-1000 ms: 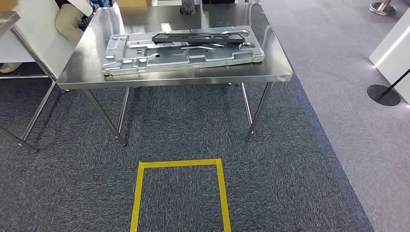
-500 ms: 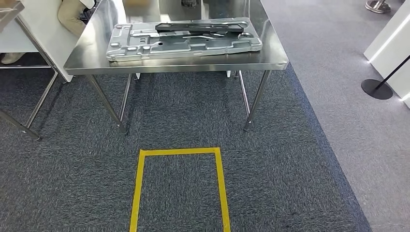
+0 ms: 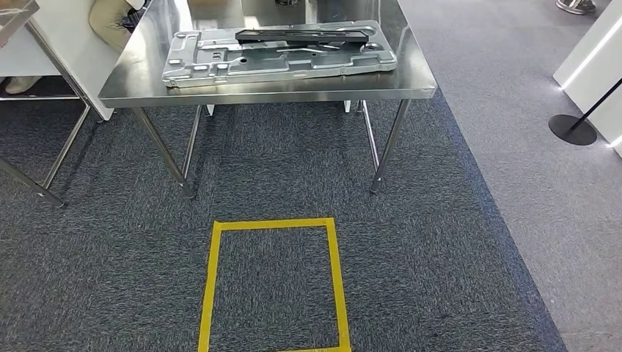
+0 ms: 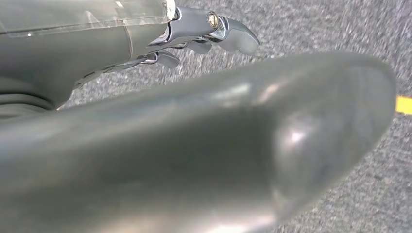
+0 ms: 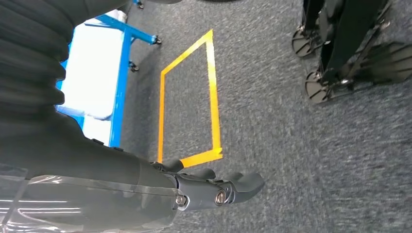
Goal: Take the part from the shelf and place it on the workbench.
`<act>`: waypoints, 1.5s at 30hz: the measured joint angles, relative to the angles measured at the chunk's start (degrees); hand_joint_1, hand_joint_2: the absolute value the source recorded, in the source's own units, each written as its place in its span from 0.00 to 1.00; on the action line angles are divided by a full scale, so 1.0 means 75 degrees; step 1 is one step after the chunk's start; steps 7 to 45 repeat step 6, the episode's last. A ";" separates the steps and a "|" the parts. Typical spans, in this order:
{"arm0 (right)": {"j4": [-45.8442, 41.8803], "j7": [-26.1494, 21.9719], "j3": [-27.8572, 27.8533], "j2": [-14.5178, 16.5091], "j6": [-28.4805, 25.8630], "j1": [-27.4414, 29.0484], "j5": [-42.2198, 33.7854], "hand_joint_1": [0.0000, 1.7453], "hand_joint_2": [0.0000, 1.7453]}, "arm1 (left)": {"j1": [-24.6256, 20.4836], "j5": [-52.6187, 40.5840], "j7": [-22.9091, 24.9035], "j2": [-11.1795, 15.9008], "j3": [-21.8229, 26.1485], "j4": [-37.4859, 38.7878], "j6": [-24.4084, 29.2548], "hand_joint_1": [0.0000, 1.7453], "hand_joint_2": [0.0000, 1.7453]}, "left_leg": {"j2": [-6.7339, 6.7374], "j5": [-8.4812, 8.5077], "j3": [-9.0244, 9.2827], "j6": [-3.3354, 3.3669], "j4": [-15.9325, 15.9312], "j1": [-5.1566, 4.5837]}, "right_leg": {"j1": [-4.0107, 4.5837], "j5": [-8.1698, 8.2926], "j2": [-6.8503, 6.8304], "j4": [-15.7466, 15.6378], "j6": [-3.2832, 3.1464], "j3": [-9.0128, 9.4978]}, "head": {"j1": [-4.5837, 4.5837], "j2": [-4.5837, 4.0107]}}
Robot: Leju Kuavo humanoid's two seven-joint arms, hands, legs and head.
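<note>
A long black part [image 3: 301,34] lies on a big silver stamped plate [image 3: 279,64], which rests on the steel workbench [image 3: 271,93] at the far side of the carpet. My left hand [image 4: 145,53] hangs over the grey carpet with its fingers [image 4: 233,36] stretched out and nothing in them. My right hand [image 5: 194,190] also hangs low above the carpet, fingers [image 5: 243,183] extended and apart, holding nothing.
A yellow taped square [image 3: 213,286] marks the carpet in front of the workbench and another appears in the right wrist view beside a blue cart [image 5: 119,73]. A second table's legs [image 3: 44,183] stand left; a stanchion base [image 3: 572,130] right. A person's legs [image 3: 110,18] at far left.
The whole picture has slid upward, so the camera has moved; workbench and yellow square now sit higher in the frame. The part and plate lie as before.
</note>
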 joint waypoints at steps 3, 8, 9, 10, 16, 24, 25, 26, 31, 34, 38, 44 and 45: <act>0.0000 -0.0034 -0.0058 0.0000 0.0004 0.0000 -0.0011 0.00 0.50 | 0.0001 -0.0001 0.0051 -0.0010 0.0000 0.0000 -0.0005 0.00 1.00 | -0.0002 0.0022 0.0004 -0.0041 -0.0032 0.0015 | 0.0017 0.0000 -0.0001 0.0001 -0.0047 -0.0010 | 0.0001 0.0001; 0.0000 -0.0117 -0.0075 0.0000 0.0032 -0.0001 -0.0021 0.00 0.33 | -0.0004 -0.0030 0.0090 -0.0009 0.0000 0.0000 0.0024 0.00 1.00 | -0.0002 0.0034 0.0007 -0.0062 -0.0049 0.0019 | 0.0021 0.0000 -0.0001 0.0004 -0.0067 -0.0016 | 0.0000 -0.0001; 0.0000 -0.0117 -0.0075 0.0000 0.0032 -0.0001 -0.0021 0.00 0.33 | -0.0004 -0.0030 0.0090 -0.0009 0.0000 0.0000 0.0024 0.00 1.00 | -0.0002 0.0034 0.0007 -0.0062 -0.0049 0.0019 | 0.0021 0.0000 -0.0001 0.0004 -0.0067 -0.0016 | 0.0000 -0.0001; 0.0000 -0.0117 -0.0075 0.0000 0.0032 -0.0001 -0.0021 0.00 0.33 | -0.0004 -0.0030 0.0090 -0.0009 0.0000 0.0000 0.0024 0.00 1.00 | -0.0002 0.0034 0.0007 -0.0062 -0.0049 0.0019 | 0.0021 0.0000 -0.0001 0.0004 -0.0067 -0.0016 | 0.0000 -0.0001; 0.0000 -0.0117 -0.0075 0.0000 0.0032 -0.0001 -0.0021 0.00 0.33 | -0.0004 -0.0030 0.0090 -0.0009 0.0000 0.0000 0.0024 0.00 1.00 | -0.0002 0.0034 0.0007 -0.0062 -0.0049 0.0019 | 0.0021 0.0000 -0.0001 0.0004 -0.0067 -0.0016 | 0.0000 -0.0001; 0.0000 -0.0117 -0.0075 0.0000 0.0032 -0.0001 -0.0021 0.00 0.33 | -0.0004 -0.0030 0.0090 -0.0009 0.0000 0.0000 0.0024 0.00 1.00 | -0.0002 0.0034 0.0007 -0.0062 -0.0049 0.0019 | 0.0021 0.0000 -0.0001 0.0004 -0.0067 -0.0016 | 0.0000 -0.0001; 0.0000 -0.0117 -0.0075 0.0000 0.0032 -0.0001 -0.0021 0.00 0.33 | -0.0004 -0.0030 0.0090 -0.0009 0.0000 0.0000 0.0024 0.00 1.00 | -0.0002 0.0034 0.0007 -0.0062 -0.0049 0.0019 | 0.0021 0.0000 -0.0001 0.0004 -0.0067 -0.0016 | 0.0000 -0.0001; 0.0000 -0.0117 -0.0075 0.0000 0.0032 -0.0001 -0.0021 0.00 0.33 | -0.0004 -0.0030 0.0090 -0.0009 0.0000 0.0000 0.0024 0.00 1.00 | -0.0002 0.0034 0.0007 -0.0062 -0.0049 0.0019 | 0.0021 0.0000 -0.0001 0.0004 -0.0067 -0.0016 | 0.0000 -0.0001; 0.0000 -0.0117 -0.0075 0.0000 0.0032 -0.0001 -0.0021 0.00 0.33 | -0.0004 -0.0030 0.0090 -0.0009 0.0000 0.0000 0.0024 0.00 1.00 | -0.0002 0.0034 0.0007 -0.0062 -0.0049 0.0019 | 0.0021 0.0000 -0.0001 0.0004 -0.0067 -0.0016 | 0.0000 -0.0001; 0.0000 -0.0117 -0.0075 0.0000 0.0032 -0.0001 -0.0021 0.00 0.33 | -0.0004 -0.0030 0.0090 -0.0009 0.0000 0.0000 0.0024 0.00 1.00 | -0.0002 0.0034 0.0007 -0.0062 -0.0049 0.0019 | 0.0021 0.0000 -0.0001 0.0004 -0.0067 -0.0016 | 0.0000 -0.0001; 0.0000 -0.0117 -0.0075 0.0000 0.0032 -0.0001 -0.0021 0.00 0.33 | -0.0004 -0.0030 0.0090 -0.0009 0.0000 0.0000 0.0024 0.00 1.00 | -0.0002 0.0034 0.0007 -0.0062 -0.0049 0.0019 | 0.0021 0.0000 -0.0001 0.0004 -0.0067 -0.0016 | 0.0000 -0.0001; 0.0000 -0.0117 -0.0075 0.0000 0.0032 -0.0001 -0.0021 0.00 0.33 | -0.0004 -0.0030 0.0090 -0.0009 0.0000 0.0000 0.0024 0.00 1.00 | -0.0002 0.0034 0.0007 -0.0062 -0.0049 0.0019 | 0.0021 0.0000 -0.0001 0.0004 -0.0067 -0.0016 | 0.0000 -0.0001; 0.0000 -0.0117 -0.0075 0.0000 0.0032 -0.0001 -0.0021 0.00 0.33 | -0.0004 -0.0030 0.0090 -0.0009 0.0000 0.0000 0.0024 0.00 1.00 | -0.0002 0.0034 0.0007 -0.0062 -0.0049 0.0019 | 0.0021 0.0000 -0.0001 0.0004 -0.0067 -0.0016 | 0.0000 -0.0001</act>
